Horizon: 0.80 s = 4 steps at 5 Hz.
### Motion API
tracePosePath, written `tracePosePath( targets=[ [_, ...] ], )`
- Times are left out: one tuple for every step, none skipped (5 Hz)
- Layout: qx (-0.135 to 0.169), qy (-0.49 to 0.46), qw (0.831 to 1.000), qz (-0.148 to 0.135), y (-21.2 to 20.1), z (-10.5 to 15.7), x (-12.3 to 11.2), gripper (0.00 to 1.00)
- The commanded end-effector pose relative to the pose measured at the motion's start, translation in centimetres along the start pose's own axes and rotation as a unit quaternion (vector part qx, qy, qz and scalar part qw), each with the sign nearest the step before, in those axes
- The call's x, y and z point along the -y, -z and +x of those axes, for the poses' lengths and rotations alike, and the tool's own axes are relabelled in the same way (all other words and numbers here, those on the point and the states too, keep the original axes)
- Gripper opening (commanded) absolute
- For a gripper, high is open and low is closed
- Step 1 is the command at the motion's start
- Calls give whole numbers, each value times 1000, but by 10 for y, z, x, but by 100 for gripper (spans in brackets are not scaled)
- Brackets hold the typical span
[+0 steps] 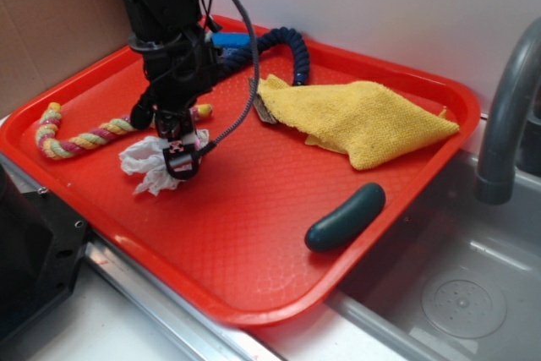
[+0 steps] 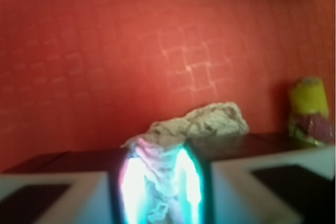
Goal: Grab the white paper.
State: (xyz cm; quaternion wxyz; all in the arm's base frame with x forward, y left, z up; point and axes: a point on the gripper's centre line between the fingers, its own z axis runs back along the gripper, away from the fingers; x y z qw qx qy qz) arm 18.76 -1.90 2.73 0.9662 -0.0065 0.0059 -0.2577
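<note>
Exterior view
Tray: a red tray (image 1: 254,234) with a textured bottom lies beside a metal sink (image 1: 456,293) with a grey faucet (image 1: 507,116).
White paper: the crumpled white paper (image 1: 152,162) is in the left part of the tray, just beside the striped rope toy (image 1: 80,137).
Tool: the black tool (image 1: 179,158) comes down from above onto the right side of the white paper and touches it; its fingers are close together, with paper between them.
Yellow cloth: the yellow cloth (image 1: 363,120) lies in the far right part of the tray, well apart from the paper.
Dark green object: a long rounded dark green object (image 1: 345,217) lies near the right edge of the tray.
Blue rope: a dark blue rope (image 1: 283,48) lies at the far edge, behind the arm.

Wrist view
Tool: the two fingers (image 2: 273,187) are clenched on the white paper (image 2: 163,182), which fills the narrow gap between them.
White paper: one part sticks out beyond the fingers and is seen against the red tray (image 2: 105,66).
Rope toy: its yellow end (image 2: 308,100) is seen at the right, blurred.
</note>
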Motion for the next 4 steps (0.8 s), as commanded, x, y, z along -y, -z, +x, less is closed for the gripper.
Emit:
tracePosePath(
  targets=[
    [43, -123, 991, 36, -69, -18, -8, 0],
    [42, -247, 968, 23, -118, -35, -13, 0],
    [45, -365, 929, 26, -168, -45, -12, 0],
    [76, -448, 891, 17, -210, -42, 2, 0]
  ],
)
